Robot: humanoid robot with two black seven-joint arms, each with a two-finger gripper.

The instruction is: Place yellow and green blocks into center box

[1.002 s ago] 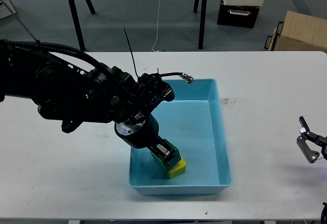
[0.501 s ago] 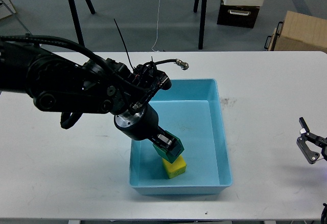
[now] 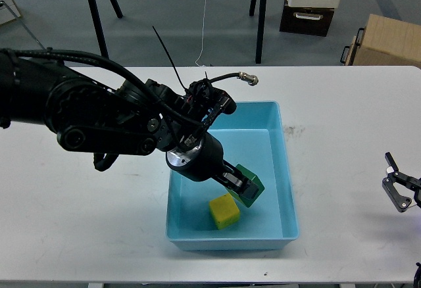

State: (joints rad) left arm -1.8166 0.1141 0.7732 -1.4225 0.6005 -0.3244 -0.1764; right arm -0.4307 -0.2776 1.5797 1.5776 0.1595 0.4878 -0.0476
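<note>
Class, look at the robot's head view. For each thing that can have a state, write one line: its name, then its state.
green block: held by the left end effector, tilted, above the box floor.
yellow block: free, resting on the box floor.
blue box: open-topped, on the table.
left end effector: shut on the green block.
right end effector: open, holding nothing, over the table's right side.

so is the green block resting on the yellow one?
No, the green block is held in the left end effector, beside and apart from the yellow block.
</note>
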